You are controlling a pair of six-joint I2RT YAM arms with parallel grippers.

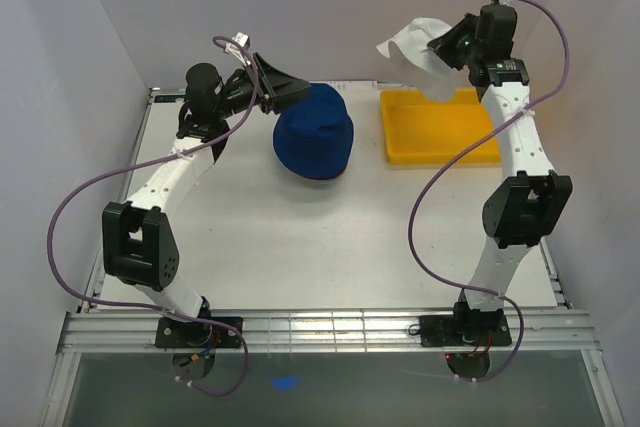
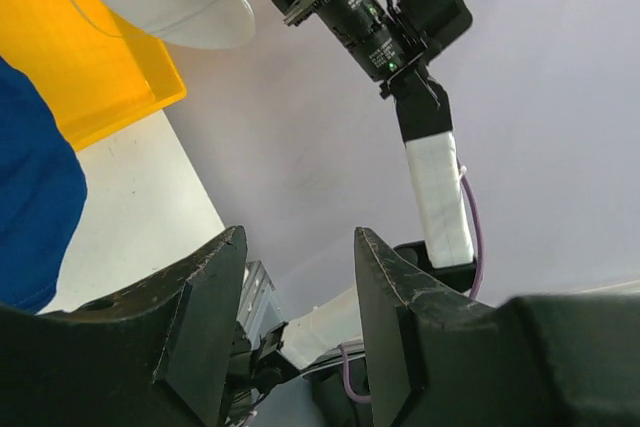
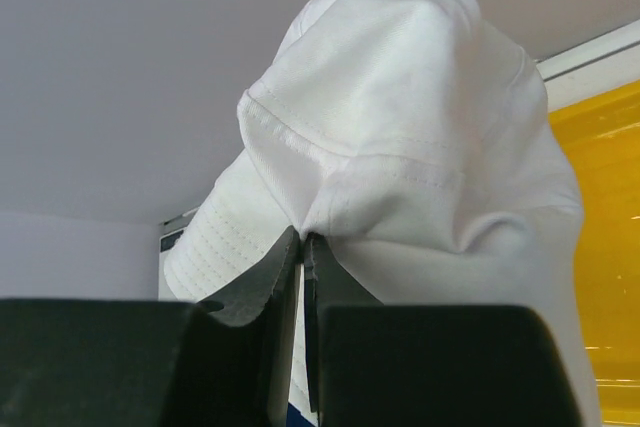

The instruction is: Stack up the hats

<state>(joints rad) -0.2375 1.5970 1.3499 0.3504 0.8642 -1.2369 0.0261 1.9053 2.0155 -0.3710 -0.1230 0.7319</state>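
A navy blue hat (image 1: 314,131) sits on top of the stack at the table's back middle, with a dark red rim (image 1: 322,178) showing under it. In the left wrist view the blue hat (image 2: 30,197) fills the left edge. My left gripper (image 1: 291,86) hovers open just left of the blue hat's top, nothing between its fingers (image 2: 210,292). My right gripper (image 1: 436,47) is raised above the yellow tray, shut on a white hat (image 1: 418,50), which hangs from it. The right wrist view shows the white hat (image 3: 400,147) pinched at a fold where its brim meets the crown.
A yellow plastic tray (image 1: 440,128) lies at the back right, below the hanging white hat. White walls close in the table at the left, back and right. The arm bases stand at the near edge.
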